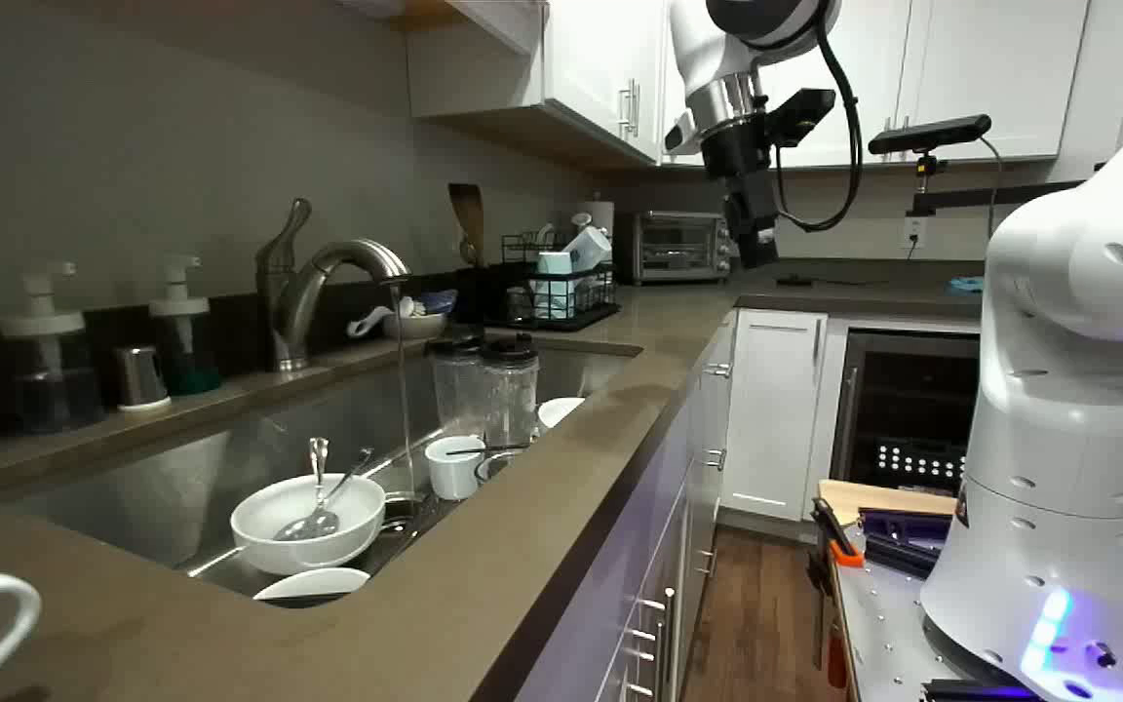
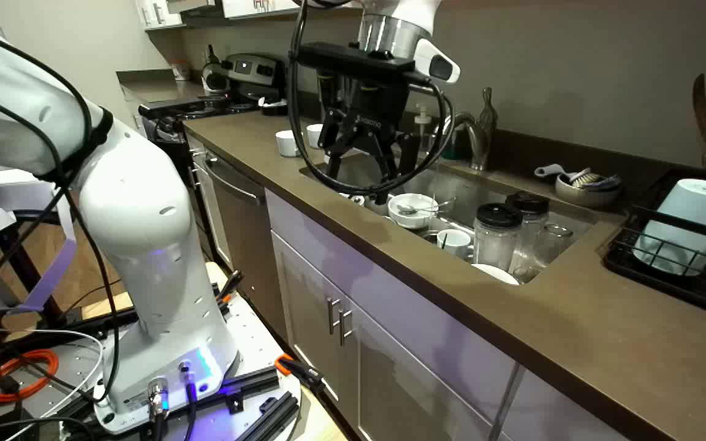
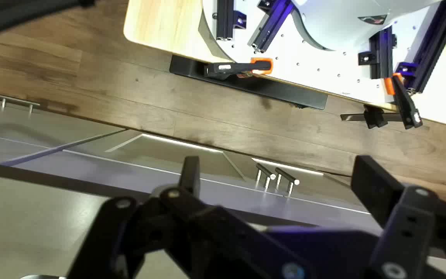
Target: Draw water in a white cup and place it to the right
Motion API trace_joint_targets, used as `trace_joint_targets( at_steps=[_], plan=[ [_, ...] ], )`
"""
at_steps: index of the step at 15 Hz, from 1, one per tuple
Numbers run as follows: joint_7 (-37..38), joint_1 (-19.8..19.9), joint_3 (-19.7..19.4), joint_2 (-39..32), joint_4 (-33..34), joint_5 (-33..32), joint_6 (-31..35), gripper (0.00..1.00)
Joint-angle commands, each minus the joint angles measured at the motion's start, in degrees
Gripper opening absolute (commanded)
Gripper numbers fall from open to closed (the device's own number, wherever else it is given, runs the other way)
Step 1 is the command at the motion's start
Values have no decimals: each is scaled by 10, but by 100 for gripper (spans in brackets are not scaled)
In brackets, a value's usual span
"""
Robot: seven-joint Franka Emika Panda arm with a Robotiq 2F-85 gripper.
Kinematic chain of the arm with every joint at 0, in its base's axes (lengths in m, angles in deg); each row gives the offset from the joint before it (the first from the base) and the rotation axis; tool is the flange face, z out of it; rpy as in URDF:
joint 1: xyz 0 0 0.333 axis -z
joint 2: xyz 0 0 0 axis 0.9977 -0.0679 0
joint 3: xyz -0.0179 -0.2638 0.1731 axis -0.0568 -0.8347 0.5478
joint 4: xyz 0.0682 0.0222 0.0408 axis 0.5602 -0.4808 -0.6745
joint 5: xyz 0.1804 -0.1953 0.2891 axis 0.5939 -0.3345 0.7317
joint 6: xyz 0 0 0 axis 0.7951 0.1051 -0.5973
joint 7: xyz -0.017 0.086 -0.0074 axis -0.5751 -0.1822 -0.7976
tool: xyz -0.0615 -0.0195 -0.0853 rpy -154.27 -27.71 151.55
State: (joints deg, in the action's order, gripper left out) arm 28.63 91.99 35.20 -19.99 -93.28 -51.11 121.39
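Two white cups, one (image 2: 287,143) and another (image 2: 314,135), stand on the counter beside the sink in an exterior view. A white curved handle (image 1: 23,600) shows at a frame corner. Another white cup (image 1: 452,474) sits in the sink with a thin utensil at it; it also shows here (image 2: 458,250). I cannot tell which cup is the task's. Water (image 1: 404,390) runs from the faucet (image 1: 359,255) into the sink. My gripper (image 2: 359,179) is high over the counter's front edge, apart from the cups. In the wrist view the gripper (image 3: 283,182) is open and empty, fingers wide apart.
A white bowl (image 1: 274,551) with utensils, a white saucer (image 1: 313,583) and lidded clear jars (image 1: 510,400) are in the sink. A black rack (image 2: 647,233) with a pale blue cup (image 2: 684,233) stands on the counter. Soap dispensers (image 1: 45,351) stand behind the sink.
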Motion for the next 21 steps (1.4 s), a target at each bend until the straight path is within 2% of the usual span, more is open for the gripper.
trace_joint_targets(
  at_steps=[1, 3, 5, 11, 16, 21],
  plan=[
    [-1, 2, 2, -1, 1, 1, -1, 100],
    [-1, 2, 2, -1, 1, 1, -1, 100],
    [-7, -15, 13, -3, 2, 9, 11, 100],
    [-25, -102, 67, -14, -3, 36, 61, 100],
    [-49, -177, 110, -56, -5, 78, 175, 100],
    [-106, -242, 145, -133, 7, 164, 293, 100]
  ],
)
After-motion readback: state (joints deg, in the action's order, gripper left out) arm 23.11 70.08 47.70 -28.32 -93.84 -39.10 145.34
